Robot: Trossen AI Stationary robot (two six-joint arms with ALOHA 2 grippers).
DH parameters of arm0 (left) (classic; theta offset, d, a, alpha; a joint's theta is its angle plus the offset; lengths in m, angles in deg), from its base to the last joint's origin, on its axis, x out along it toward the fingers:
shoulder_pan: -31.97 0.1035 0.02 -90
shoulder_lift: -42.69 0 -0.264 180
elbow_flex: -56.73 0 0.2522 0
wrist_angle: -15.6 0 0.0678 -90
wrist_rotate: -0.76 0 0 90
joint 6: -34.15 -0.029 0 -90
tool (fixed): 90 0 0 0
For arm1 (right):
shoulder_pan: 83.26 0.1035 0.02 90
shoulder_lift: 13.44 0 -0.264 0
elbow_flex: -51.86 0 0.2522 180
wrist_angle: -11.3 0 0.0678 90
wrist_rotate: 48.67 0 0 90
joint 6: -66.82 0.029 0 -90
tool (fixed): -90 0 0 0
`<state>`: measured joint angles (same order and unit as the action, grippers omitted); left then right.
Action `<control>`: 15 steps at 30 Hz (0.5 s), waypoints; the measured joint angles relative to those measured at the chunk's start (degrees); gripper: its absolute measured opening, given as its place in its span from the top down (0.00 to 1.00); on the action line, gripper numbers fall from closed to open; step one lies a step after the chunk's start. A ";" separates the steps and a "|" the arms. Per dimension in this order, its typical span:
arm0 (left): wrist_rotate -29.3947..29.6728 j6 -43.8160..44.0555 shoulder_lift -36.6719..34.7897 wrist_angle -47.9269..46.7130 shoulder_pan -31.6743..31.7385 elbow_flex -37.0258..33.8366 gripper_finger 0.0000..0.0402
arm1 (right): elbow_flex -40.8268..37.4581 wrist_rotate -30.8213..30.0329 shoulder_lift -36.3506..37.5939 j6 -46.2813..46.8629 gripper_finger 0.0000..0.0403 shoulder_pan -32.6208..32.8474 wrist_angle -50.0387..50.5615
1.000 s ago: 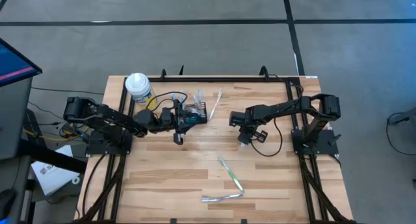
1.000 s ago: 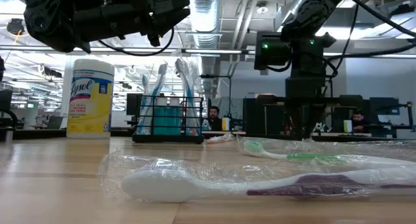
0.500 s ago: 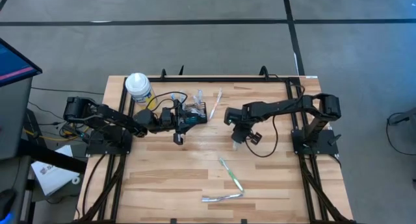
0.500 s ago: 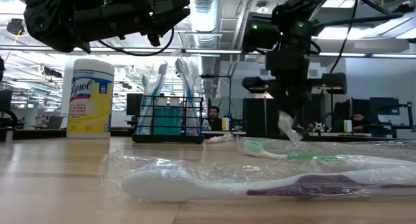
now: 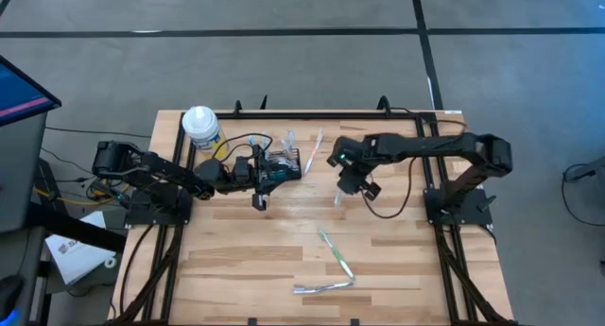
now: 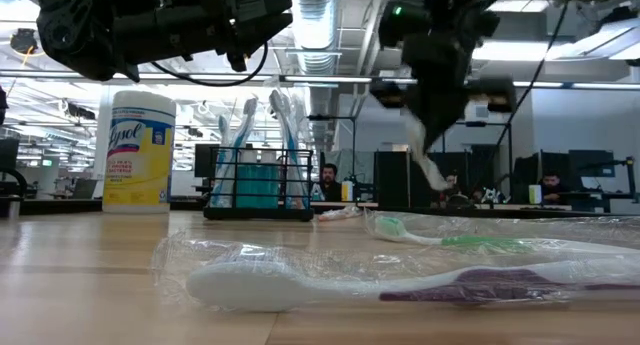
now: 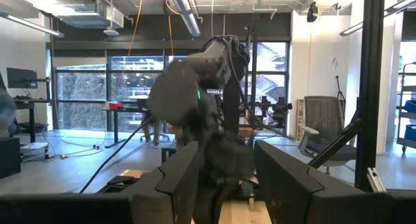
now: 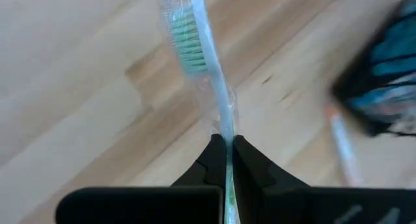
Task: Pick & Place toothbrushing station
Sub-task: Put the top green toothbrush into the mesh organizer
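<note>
Wooden tabletop (image 5: 236,260) under an open office with ceiling ducts, desks and seated people far behind. Left gripper (image 5: 284,165) hovering right over the toothbrushing station (image 6: 258,183), fingers parted, nothing between them; in the left wrist view, two dark fingers (image 7: 179,178) standing apart with the other arm visible beyond the gap. Black wire-mesh caddy sitting on the table directly beneath that gripper, several toothbrushes upright inside, teal packaging showing through the mesh. Yellow wipes canister (image 6: 138,151) just beside the caddy, on the side toward the left arm's base.

Right gripper (image 5: 344,181) lifted above the table, a short way off from the caddy, pinched tight on a wrapped toothbrush (image 8: 207,68) with green bristles, handle caught between the two fingers (image 8: 211,160), head pointing away from the wrist. Dangling wrapper under that gripper in the low view, blurred, so probably the same brush.

Loose on the wood, well apart from both grippers: a green wrapped toothbrush (image 5: 336,254) and a purple-handled wrapped toothbrush (image 6: 400,283); another thin white brush (image 5: 313,148) lying just beyond the caddy.
</note>
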<state>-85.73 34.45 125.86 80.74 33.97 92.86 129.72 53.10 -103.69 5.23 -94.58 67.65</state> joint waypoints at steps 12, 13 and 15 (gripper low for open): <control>-0.04 0.00 0.00 0.05 0.00 0.00 0.64 | 0.03 9.43 7.14 13.52 1.00 -3.74 -12.81; -0.05 0.00 0.00 0.01 -0.01 0.00 0.64 | 0.04 10.26 7.12 14.28 1.00 -3.93 -13.98; -0.07 0.00 0.00 0.04 -0.09 0.00 0.64 | 0.04 12.25 7.02 15.14 1.00 -4.28 -15.83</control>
<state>-85.80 34.45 125.86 80.78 33.88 92.86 129.76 65.35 -96.67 20.37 -98.87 51.82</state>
